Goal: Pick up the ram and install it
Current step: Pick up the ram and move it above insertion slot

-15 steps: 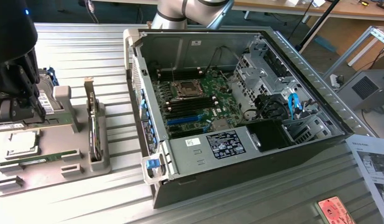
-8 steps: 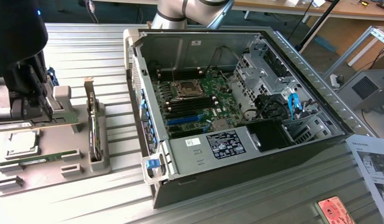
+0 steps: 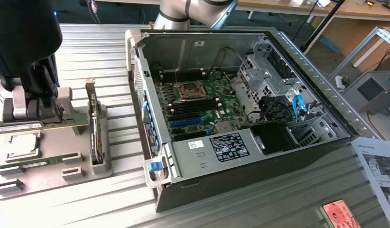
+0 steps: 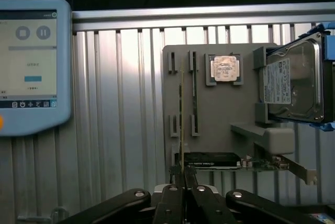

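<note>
Gripping one ram (image 4: 181, 114) | jaws narrow, clamped on it | second ram (image 3: 40, 164) in tray (image 3: 49, 184)

Bright, even light in exterior view; glare off ribbed table (image 3: 75, 209) at 7 o'clock, case (image 3: 182, 45) interior shaded. Wrist view dimmer, tablet screen (image 4: 31, 56) washed out.

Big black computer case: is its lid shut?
No, the big black computer case lies open in the exterior view, with its green motherboard showing inside.
</note>
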Controlling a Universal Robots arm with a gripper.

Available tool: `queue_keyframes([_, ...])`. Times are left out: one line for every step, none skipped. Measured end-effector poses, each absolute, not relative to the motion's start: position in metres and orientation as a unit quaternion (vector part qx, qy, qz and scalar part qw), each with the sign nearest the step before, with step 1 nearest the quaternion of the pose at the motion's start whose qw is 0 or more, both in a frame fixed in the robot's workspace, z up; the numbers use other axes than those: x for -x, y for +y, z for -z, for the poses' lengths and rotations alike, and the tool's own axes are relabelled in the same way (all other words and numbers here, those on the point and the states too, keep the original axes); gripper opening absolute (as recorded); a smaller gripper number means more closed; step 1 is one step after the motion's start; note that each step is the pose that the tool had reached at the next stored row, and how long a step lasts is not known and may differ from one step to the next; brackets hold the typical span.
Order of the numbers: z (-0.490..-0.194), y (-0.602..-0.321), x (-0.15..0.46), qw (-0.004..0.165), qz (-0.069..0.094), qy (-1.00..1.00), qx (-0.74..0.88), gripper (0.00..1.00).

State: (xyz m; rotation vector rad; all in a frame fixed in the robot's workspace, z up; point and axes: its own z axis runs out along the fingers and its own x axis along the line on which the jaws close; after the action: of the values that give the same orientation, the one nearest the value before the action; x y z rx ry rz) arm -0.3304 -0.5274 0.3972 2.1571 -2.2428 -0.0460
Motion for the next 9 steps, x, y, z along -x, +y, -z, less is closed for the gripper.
queue_keyframes([-0.397, -0.527, 0.329, 0.015, 0.015, -0.721, -0.693, 0.12])
queue_keyframes([-0.397, -0.527, 0.328, 0.015, 0.015, -0.721, -0.693, 0.12])
queue_keyframes([-0.397, -0.527, 0.326, 0.015, 0.015, -0.721, -0.693, 0.12])
queue_keyframes([-0.397, -0.527, 0.324, 0.015, 0.015, -0.721, -0.693, 0.12])
queue_keyframes([-0.397, -0.527, 0.323, 0.015, 0.015, -0.721, -0.693, 0.12])
queue_keyframes([-0.397, -0.527, 0.321, 0.015, 0.015, -0.721, -0.693, 0.12])
queue_keyframes([-0.397, -0.527, 0.319, 0.015, 0.015, -0.721, -0.693, 0.12])
queue_keyframes([-0.397, -0.527, 0.318, 0.015, 0.015, -0.721, -0.693, 0.12])
queue_keyframes([-0.397, -0.527, 0.316, 0.015, 0.015, -0.721, -0.693, 0.12])
